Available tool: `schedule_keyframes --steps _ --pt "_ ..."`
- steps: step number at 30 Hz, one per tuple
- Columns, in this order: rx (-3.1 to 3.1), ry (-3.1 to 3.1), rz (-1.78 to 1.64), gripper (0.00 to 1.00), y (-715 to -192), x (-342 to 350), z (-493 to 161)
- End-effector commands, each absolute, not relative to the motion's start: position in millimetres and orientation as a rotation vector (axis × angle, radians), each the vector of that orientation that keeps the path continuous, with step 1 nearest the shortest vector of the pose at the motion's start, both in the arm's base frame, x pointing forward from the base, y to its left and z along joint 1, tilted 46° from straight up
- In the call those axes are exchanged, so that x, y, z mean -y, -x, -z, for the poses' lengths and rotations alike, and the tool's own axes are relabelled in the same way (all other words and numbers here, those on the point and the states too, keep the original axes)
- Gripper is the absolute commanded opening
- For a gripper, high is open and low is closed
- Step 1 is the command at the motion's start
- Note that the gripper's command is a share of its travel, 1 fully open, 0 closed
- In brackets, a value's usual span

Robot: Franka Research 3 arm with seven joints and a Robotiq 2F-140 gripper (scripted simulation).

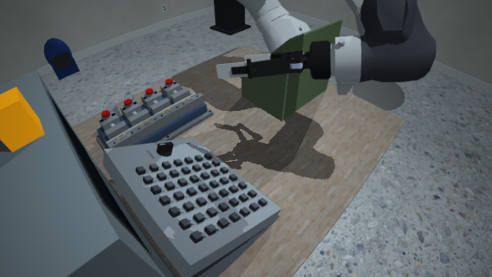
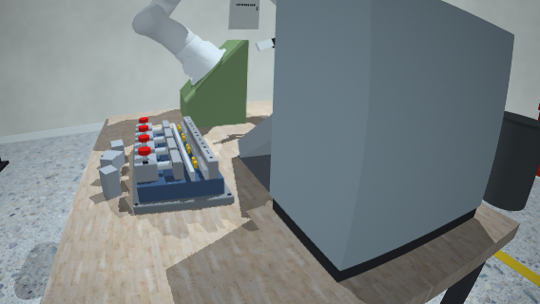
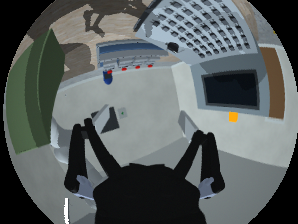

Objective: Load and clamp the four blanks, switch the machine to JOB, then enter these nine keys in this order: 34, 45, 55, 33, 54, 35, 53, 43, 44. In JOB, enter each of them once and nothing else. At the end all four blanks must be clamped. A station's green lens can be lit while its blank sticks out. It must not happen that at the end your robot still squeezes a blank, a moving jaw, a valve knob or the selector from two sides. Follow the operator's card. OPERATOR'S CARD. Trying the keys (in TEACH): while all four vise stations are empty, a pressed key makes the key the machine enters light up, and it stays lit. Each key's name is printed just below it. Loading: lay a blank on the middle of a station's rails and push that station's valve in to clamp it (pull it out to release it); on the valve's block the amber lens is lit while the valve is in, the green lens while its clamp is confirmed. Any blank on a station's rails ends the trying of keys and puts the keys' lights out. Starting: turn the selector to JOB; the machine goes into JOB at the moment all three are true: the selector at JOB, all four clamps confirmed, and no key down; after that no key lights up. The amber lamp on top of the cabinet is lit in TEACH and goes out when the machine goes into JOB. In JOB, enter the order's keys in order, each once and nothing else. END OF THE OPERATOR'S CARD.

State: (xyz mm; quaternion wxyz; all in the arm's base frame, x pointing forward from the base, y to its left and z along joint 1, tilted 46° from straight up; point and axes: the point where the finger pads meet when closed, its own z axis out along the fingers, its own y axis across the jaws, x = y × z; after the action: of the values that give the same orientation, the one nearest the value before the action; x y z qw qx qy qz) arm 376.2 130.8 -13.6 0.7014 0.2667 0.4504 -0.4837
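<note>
My gripper [image 1: 232,70] [image 3: 144,113] is open and empty, raised beside the green pedestal and far from the keys and vises. The vise fixture [image 2: 204,186] [image 3: 131,49] has four stations with red valve knobs; no blank shows on its rails, though they are partly hidden. Grey blanks [image 2: 110,182] [image 2: 112,160] [image 2: 117,144] stand on the table behind the valves; their exact number is unclear. The key panel [image 1: 130,161] [image 3: 192,30] shows dark keys, none visibly lit. The black selector [image 1: 165,149] [image 3: 173,47] is at its corner; its setting is unreadable. The cabinet's lamp [image 1: 19,121] [image 3: 233,117] is bright orange.
The tall grey cabinet [image 1: 52,190] [image 2: 323,119] stands beside the fixture and blocks part of the exterior view. Its screen [image 3: 231,89] looks dark. The green pedestal [image 1: 264,93] [image 2: 223,95] [image 3: 30,100] bears the arm at the table's far side.
</note>
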Motion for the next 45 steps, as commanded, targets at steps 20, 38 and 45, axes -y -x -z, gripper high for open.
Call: schedule_keyframes --steps 20,38,45 --pt "-1.523 -1.273 0.613 1.0 -494 -122 124" --pt "-1.705 -1.472 0.317 0.0 -497 -121 126" --pt "-1.705 -1.472 0.317 0.0 -497 -121 126"
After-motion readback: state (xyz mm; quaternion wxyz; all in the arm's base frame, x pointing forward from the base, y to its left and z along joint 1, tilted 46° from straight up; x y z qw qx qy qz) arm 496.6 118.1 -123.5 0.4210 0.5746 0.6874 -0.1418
